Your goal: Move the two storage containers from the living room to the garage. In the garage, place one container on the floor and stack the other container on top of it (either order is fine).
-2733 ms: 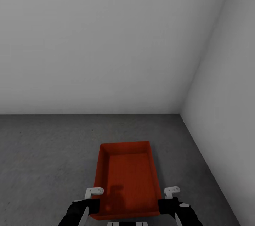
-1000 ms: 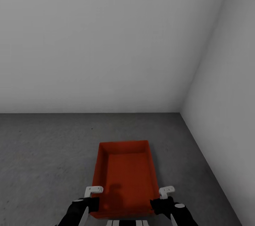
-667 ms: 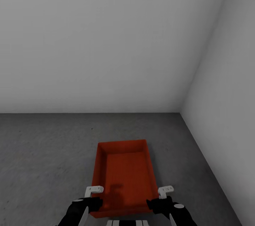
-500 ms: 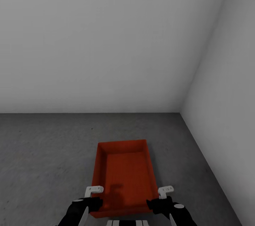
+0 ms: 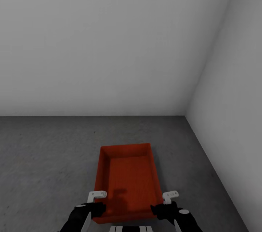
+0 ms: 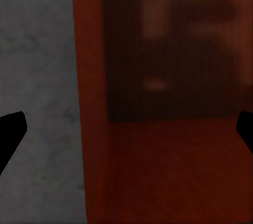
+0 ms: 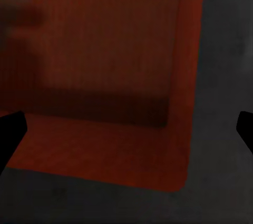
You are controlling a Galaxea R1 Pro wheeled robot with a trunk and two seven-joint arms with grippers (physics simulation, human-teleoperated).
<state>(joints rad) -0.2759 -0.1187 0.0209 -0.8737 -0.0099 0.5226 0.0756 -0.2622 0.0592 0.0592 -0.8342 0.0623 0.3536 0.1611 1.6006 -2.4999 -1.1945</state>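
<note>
container [image 5: 129, 183]: red-orange bin, open top up, on the dark grey garage floor [image 5: 47, 159], near the room's R corner; R wall some way off its R side. Only one bin in head view.
long axis: runs straight away from robot twd back wall [image 5: 109, 43]; short near wall faces the base.
L gripper [image 5: 96, 195]: at near-L corner, over L long wall. L wrist view: fingertips [image 6: 9, 133] spread wide, corner wall [image 6: 92, 103] betw. them, not pinched.
R gripper [image 5: 170, 196]: at near-R corner, over R long wall. R wrist view: fingertips [image 7: 10, 129] wide apart, near-R corner [image 7: 179, 171] betw. them, nothing held.
contact: can't tell if white fingers touch walls.
nearer arm: neither; bin centred betw. both.
judgement: bin looks set down; 2nd bin not yet stacked.
</note>
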